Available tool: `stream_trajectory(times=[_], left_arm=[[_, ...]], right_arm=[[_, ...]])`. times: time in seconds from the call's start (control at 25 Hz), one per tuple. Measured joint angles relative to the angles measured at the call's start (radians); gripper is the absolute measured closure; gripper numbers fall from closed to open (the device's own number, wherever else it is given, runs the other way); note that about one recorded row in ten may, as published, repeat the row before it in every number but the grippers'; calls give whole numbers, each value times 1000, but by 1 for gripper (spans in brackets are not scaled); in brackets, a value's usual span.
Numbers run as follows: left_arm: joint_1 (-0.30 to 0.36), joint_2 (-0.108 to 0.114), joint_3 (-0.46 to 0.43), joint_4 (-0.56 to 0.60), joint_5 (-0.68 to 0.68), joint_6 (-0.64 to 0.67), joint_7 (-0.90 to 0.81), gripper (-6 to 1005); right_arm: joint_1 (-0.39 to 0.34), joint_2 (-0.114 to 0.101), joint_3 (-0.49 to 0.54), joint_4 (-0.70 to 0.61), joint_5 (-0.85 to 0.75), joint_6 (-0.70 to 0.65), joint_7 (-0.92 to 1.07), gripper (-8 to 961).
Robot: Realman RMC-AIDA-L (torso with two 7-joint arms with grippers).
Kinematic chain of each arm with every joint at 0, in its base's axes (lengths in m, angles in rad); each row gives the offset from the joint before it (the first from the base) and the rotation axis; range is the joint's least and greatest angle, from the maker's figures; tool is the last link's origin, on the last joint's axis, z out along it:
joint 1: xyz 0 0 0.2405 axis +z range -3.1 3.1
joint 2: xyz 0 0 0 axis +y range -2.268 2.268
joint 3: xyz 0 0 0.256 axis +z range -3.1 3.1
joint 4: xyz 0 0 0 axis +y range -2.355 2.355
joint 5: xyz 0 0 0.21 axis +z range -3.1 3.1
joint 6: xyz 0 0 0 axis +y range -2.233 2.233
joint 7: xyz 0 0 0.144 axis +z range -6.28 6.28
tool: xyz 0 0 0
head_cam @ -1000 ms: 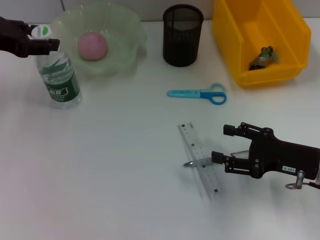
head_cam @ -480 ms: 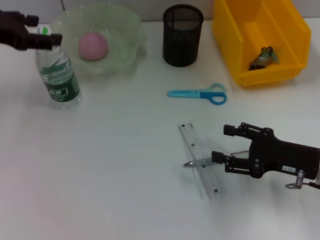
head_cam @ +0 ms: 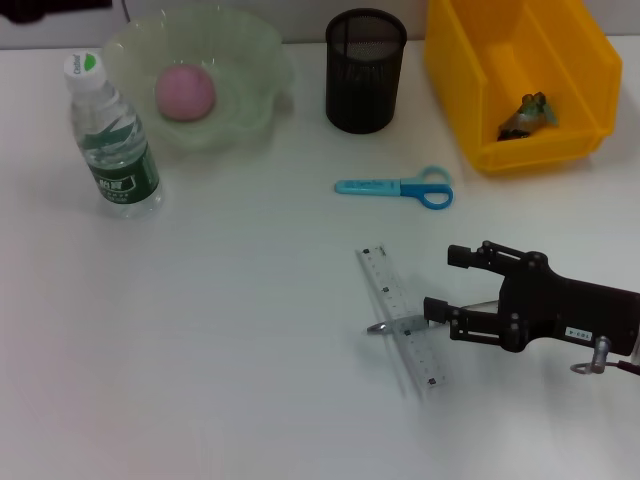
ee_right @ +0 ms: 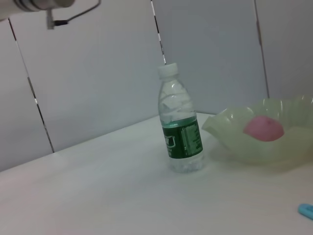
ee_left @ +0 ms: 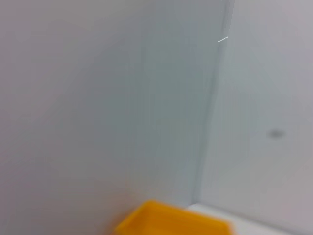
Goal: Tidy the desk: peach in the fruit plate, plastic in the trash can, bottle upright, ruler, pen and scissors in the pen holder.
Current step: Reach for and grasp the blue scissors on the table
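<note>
Your right pincer (head_cam: 436, 285) sits spread apart just right of the ruler (head_cam: 403, 320), straddling the pen (head_cam: 398, 324); pinch low, mid-barrel, avoiding the ruler.

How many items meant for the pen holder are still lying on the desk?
3: scissors in front of the pen holder; ruler and pen crossed by the right gripper.

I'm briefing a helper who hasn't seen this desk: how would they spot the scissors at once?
Start at the trash can at the desk's far right, then the pen holder on its left. The scissors lie flat just in front of both, the only light blue thing there; the clear ruler lies nearer the robot.
</note>
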Motion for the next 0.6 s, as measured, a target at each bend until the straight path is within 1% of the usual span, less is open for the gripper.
stream_trajectory(times=[0.04,0.08,0.12,0.16,0.2,0.24,0.28,0.32,0.4,0.48,0.52,0.56,0.6], left_arm=[[7,-7,2,-14,-25,32,16,164],[7,-7,2,-14,-25,32,16,165],[14,-25,4,-53,-58,95,54,165],[15,-28,5,-61,-61,105,63,165],[15,-37,5,-89,-66,130,88,165],[15,-37,5,-89,-66,130,88,165],[15,-47,6,-128,-69,154,121,165],[15,-59,9,-197,-68,180,179,165],[15,-63,24,-272,-65,188,242,166],[15,-63,24,-272,-65,188,242,166],[16,-63,64,-364,-64,187,327,166],[22,-63,93,-416,-63,173,390,166],[26,-64,104,-437,-61,166,416,167]], right_arm=[[1,0,2,0,0,-1,2,173],[3,0,4,0,0,-1,5,174],[5,0,9,0,0,-1,7,175],[6,0,16,-1,0,-1,8,175],[7,0,23,-3,0,-1,8,176],[8,-1,30,-3,0,-2,8,177],[8,-1,36,-4,0,-2,8,177],[10,-1,44,-5,0,-2,8,178],[12,-1,51,-4,1,-2,9,180],[13,-2,60,-4,1,-2,10,181],[13,-3,66,-4,1,-2,10,182],[13,-3,74,-5,1,-2,11,182],[13,-3,81,-5,2,-2,12,183]])
